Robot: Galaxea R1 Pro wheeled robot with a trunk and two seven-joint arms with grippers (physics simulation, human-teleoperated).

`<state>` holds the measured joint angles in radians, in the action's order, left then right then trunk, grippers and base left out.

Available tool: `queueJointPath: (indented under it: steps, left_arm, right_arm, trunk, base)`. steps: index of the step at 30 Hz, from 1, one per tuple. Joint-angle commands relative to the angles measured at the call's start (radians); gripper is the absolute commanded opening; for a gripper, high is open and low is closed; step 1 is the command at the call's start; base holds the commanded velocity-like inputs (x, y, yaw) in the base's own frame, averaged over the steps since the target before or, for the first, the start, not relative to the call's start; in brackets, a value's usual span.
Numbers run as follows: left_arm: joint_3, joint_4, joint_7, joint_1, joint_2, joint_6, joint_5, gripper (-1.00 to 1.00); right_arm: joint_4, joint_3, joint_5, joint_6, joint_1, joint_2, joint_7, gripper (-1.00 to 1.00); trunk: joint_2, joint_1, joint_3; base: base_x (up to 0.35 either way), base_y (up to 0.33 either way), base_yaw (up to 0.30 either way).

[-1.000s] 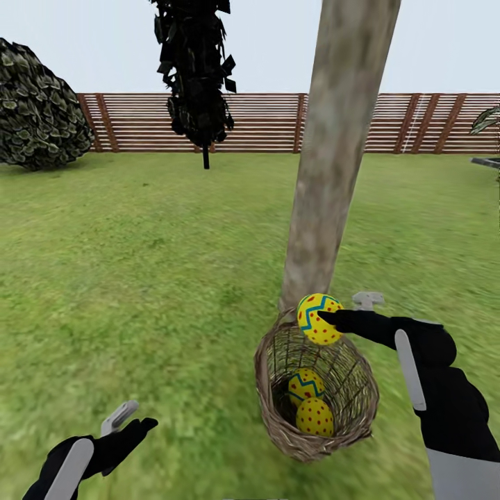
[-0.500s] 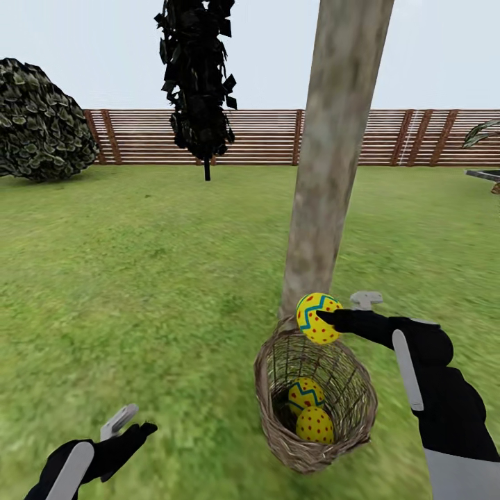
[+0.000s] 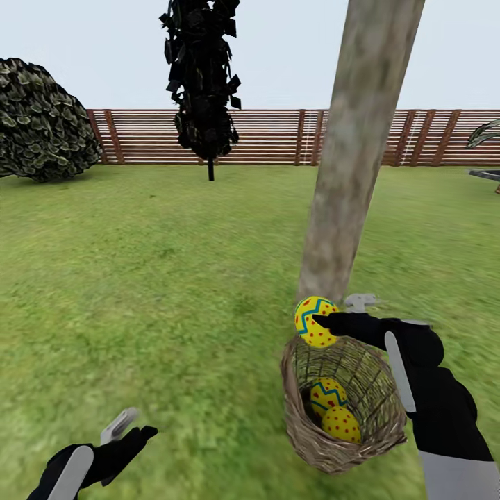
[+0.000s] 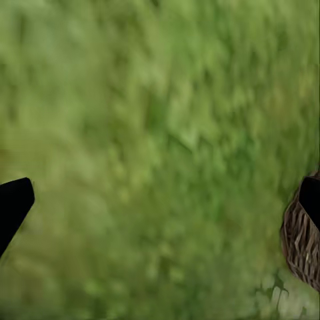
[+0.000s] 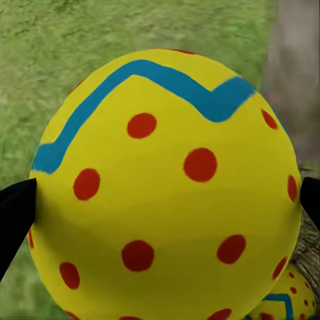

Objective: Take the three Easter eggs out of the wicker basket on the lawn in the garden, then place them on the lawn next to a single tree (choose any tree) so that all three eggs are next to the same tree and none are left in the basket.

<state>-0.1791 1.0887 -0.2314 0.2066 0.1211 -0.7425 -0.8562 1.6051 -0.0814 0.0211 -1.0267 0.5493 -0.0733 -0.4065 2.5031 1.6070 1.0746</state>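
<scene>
— What's my right gripper (image 3: 332, 314) got?

— It's clamped on one egg (image 3: 315, 321), held just above the basket (image 3: 361, 437) rim, at the foot of the tree (image 3: 347, 173).

— And the others?

— Two eggs (image 3: 335, 410) lie inside the basket on the lawn (image 3: 153, 278). My left gripper (image 3: 130, 429) hangs spread and empty, low over grass.

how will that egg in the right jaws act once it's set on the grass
The egg looks smooth and round, so it may roll a little when the right gripper releases it. The lawn looks flat, so probably not far.
</scene>
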Motion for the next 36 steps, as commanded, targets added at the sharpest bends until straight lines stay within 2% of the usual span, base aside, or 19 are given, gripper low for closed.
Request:
queueJointPath:
  steps: [1, 2, 5, 8, 10, 13, 16, 18, 19, 21, 24, 26, 29, 31, 36]
  left_arm:
    - [0.000, 0.001, -0.008, 0.000, 0.000, -0.003, -0.011, 1.00]
    - [0.000, 0.001, -0.008, 0.000, -0.001, -0.003, -0.011, 1.00]
    - [0.000, 0.000, -0.008, 0.000, -0.001, -0.003, -0.012, 1.00]
    - [0.000, -0.001, -0.008, 0.000, -0.001, -0.003, -0.012, 1.00]
    - [0.000, -0.001, -0.008, 0.000, -0.001, -0.003, -0.012, 1.00]
    - [0.000, -0.004, -0.008, 0.000, -0.001, -0.003, -0.013, 1.00]
    - [0.000, -0.007, -0.008, 0.000, -0.002, -0.003, -0.014, 1.00]
    - [0.000, -0.007, -0.008, 0.000, -0.003, -0.003, -0.016, 1.00]
    - [0.000, -0.006, -0.004, 0.000, -0.003, -0.003, -0.016, 1.00]
    - [-0.004, 0.004, 0.023, -0.008, -0.002, -0.003, -0.016, 1.00]
    - [-0.008, 0.034, 0.090, -0.031, 0.004, -0.002, -0.013, 1.00]
    - [-0.009, 0.046, 0.111, -0.042, 0.007, -0.002, -0.013, 1.00]
    - [-0.009, 0.051, 0.118, -0.046, 0.009, -0.002, -0.011, 1.00]
    - [-0.010, 0.051, 0.119, -0.047, 0.009, -0.002, -0.011, 1.00]
    - [-0.010, 0.046, 0.120, -0.047, 0.011, 0.007, -0.012, 1.00]
  right_arm:
    - [0.000, 0.002, -0.004, -0.006, 0.000, 0.000, -0.001, -1.00]
    - [0.000, 0.005, -0.008, -0.006, -0.003, 0.003, -0.001, -1.00]
    - [-0.009, 0.019, -0.015, -0.006, -0.015, 0.039, 0.029, -1.00]
    - [-0.054, 0.053, -0.013, 0.007, -0.018, 0.055, 0.132, -1.00]
    - [-0.079, 0.079, -0.011, 0.062, -0.018, 0.061, 0.185, -1.00]
    - [-0.106, 0.087, -0.013, 0.080, -0.019, 0.072, 0.196, -1.00]
    - [-0.171, 0.089, -0.016, 0.105, -0.018, 0.095, 0.200, -1.00]
    - [-0.246, 0.089, -0.016, 0.158, -0.017, 0.124, 0.221, -1.00]
    - [-0.298, 0.089, -0.015, 0.188, -0.016, 0.147, 0.278, -1.00]
    - [-0.365, 0.089, -0.012, 0.262, -0.016, 0.169, 0.339, -1.00]
    - [-0.458, 0.088, -0.012, 0.328, -0.009, 0.185, 0.365, -1.00]
    - [-0.530, 0.087, -0.013, 0.392, -0.006, 0.198, 0.374, -1.00]
    - [-0.636, 0.087, -0.013, 0.492, -0.004, 0.220, 0.420, -1.00]
    - [-0.676, 0.088, -0.013, 0.528, -0.003, 0.233, 0.441, -1.00]
    - [-0.729, 0.088, -0.012, 0.606, -0.003, 0.240, 0.447, -1.00]
  trunk:
    - [0.000, 0.000, 0.001]
    - [0.000, 0.000, 0.001]
    - [0.000, 0.000, 0.001]
    - [0.000, 0.000, 0.001]
    - [0.000, 0.000, 0.001]
    - [0.000, 0.000, 0.001]
    - [0.000, 0.000, 0.001]
    - [0.000, 0.000, 0.001]
    - [0.000, 0.000, 0.001]
    - [0.000, 0.000, 0.001]
    - [0.000, 0.000, 0.001]
    - [0.000, 0.000, 0.001]
    - [0.000, 0.000, 0.001]
    - [0.000, 0.000, 0.001]
    - [0.000, 0.000, 0.001]
  base:
    - [0.000, 0.323, 0.000]
    - [0.000, 0.323, 0.000]
    - [0.000, 0.323, 0.000]
    - [0.000, 0.323, 0.000]
    - [0.000, 0.323, 0.000]
    - [0.000, 0.323, 0.000]
    - [0.002, 0.323, -0.002]
    - [0.059, 0.323, -0.100]
    - [0.109, 0.321, -0.197]
    - [0.141, 0.316, -0.232]
    - [0.170, 0.302, -0.255]
    - [0.196, 0.285, -0.262]
    - [0.211, 0.276, -0.263]
    - [0.216, 0.272, -0.223]
    - [0.217, 0.272, -0.045]
